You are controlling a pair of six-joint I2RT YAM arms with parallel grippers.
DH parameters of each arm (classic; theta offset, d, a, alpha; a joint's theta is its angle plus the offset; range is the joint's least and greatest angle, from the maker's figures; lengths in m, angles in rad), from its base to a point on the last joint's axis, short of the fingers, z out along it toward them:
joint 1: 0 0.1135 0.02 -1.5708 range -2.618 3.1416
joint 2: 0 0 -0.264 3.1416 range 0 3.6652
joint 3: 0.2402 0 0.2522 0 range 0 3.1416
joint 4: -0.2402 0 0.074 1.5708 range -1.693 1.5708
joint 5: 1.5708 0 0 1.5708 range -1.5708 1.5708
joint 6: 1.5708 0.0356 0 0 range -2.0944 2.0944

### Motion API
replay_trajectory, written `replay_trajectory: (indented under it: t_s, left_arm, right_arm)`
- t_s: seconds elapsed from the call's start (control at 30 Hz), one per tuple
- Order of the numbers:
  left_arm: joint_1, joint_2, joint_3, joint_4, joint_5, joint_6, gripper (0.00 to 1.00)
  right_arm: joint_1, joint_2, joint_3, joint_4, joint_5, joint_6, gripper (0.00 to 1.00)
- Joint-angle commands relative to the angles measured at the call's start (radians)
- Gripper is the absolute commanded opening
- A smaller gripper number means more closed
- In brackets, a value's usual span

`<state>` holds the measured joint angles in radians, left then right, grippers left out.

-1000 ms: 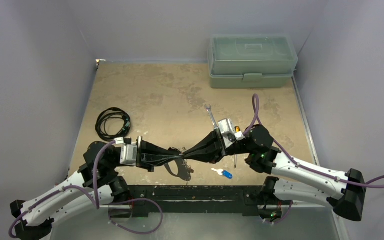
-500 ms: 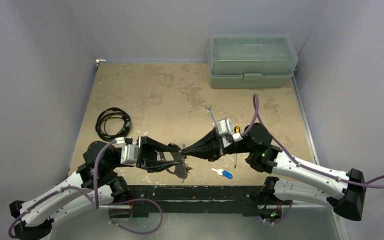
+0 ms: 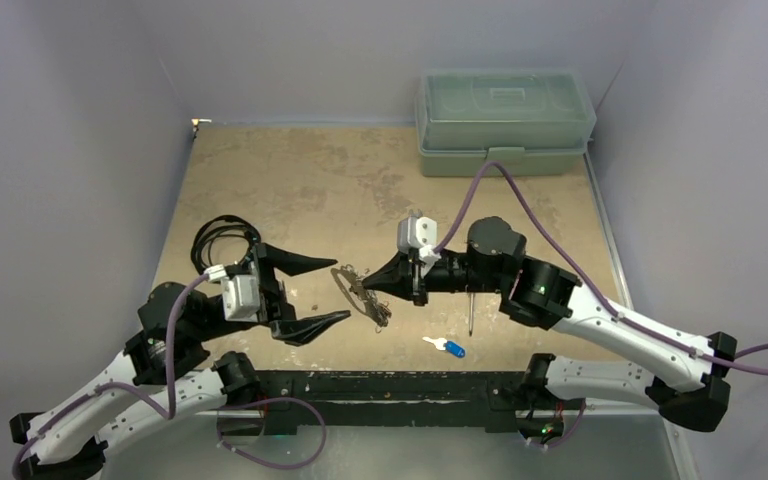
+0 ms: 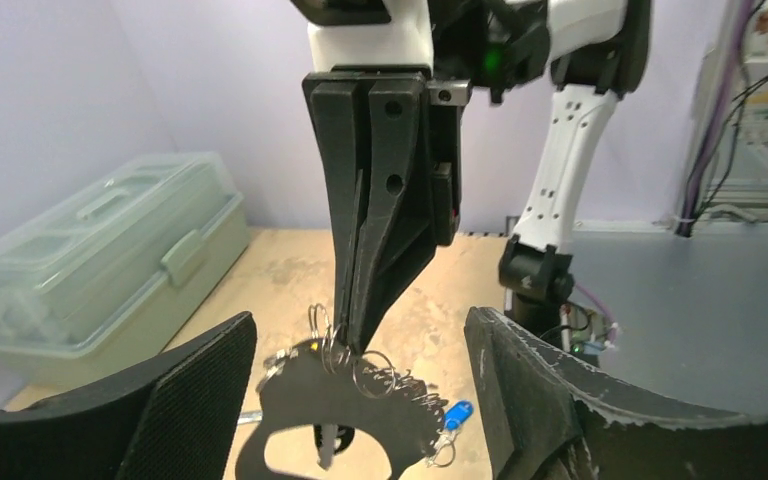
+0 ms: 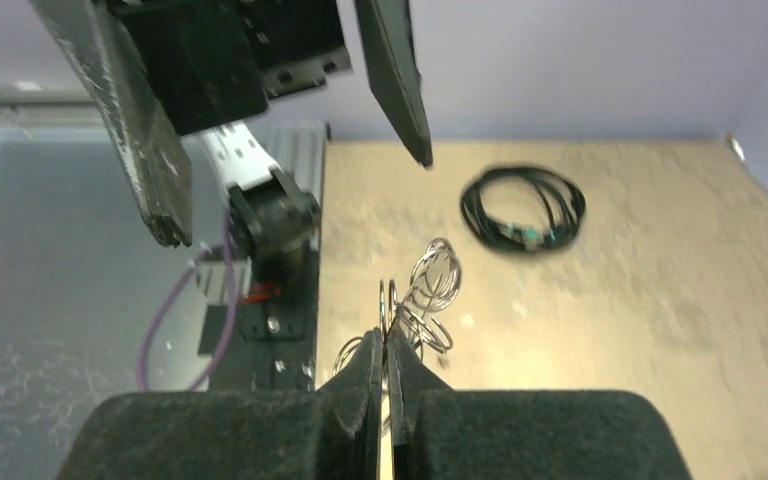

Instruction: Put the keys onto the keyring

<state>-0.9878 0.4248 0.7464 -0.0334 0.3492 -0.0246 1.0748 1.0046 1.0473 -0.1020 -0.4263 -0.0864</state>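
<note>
My right gripper [image 3: 370,288] is shut on the keyring [image 3: 358,292], a flat dark plate with wire rings along its edge, held above the table. In the left wrist view the keyring [image 4: 360,400] hangs from the right fingers [image 4: 375,230], between my own wide-apart fingers. My left gripper [image 3: 344,289] is open, with one finger on each side of the keyring and touching nothing. The right wrist view shows the plate edge-on, its rings [image 5: 430,290] sticking out past the shut tips. One key with a blue head [image 3: 450,347] lies on the table near the front edge. Other keys are not clear.
A coiled black cable [image 3: 222,243] lies at the left, just behind the left arm. A green toolbox [image 3: 505,120] stands at the back right. A screwdriver [image 3: 471,315] lies under the right arm, next to the blue key.
My left gripper has opened, let go of the keyring and drawn back to the left. The right gripper has stayed shut and carried the keyring away from the front edge.
</note>
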Motion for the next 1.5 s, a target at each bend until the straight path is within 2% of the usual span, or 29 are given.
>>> replay_trajectory:
  t_s: [0.0, 0.1, 0.17, 0.27, 0.4, 0.6, 0.77, 1.13, 1.3, 1.47]
  left_arm:
    - [0.004, 0.000, 0.044, -0.122, -0.098, 0.072, 0.73]
    - [0.004, 0.026, 0.062, -0.170, -0.099, 0.093, 0.67]
    - [0.004, 0.048, 0.078, -0.205, -0.112, 0.106, 0.59]
    - [0.003, 0.070, 0.090, -0.229, -0.099, 0.108, 0.53]
    - [0.004, 0.092, 0.082, -0.256, -0.047, 0.122, 0.52]
    - [0.003, 0.154, 0.049, -0.257, 0.060, 0.158, 0.50]
    - [0.003, 0.154, 0.010, -0.229, 0.102, 0.207, 0.44]
    - [0.003, 0.176, -0.029, -0.201, 0.050, 0.224, 0.38]
    - [0.004, 0.195, -0.032, -0.186, 0.032, 0.178, 0.38]
    - [0.004, 0.239, -0.032, -0.191, -0.034, 0.087, 0.38]
  right_arm:
    - [0.005, 0.048, 0.154, -0.297, 0.187, -0.083, 0.00]
    - [0.010, 0.060, 0.205, -0.365, 0.231, -0.073, 0.00]
    - [0.022, 0.067, 0.253, -0.450, 0.308, -0.104, 0.00]
    - [0.050, 0.048, 0.214, -0.404, 0.287, -0.124, 0.00]
    - [0.125, 0.026, 0.135, -0.359, 0.465, -0.184, 0.00]
    - [0.161, -0.048, 0.008, -0.198, 0.578, -0.240, 0.00]
    - [0.176, -0.104, -0.102, -0.059, 0.637, -0.312, 0.00]
    - [0.221, -0.223, -0.307, 0.193, 0.624, -0.494, 0.00]
    - [0.229, -0.215, -0.322, 0.235, 0.646, -0.474, 0.00]
    - [0.229, -0.177, -0.298, 0.215, 0.714, -0.341, 0.00]
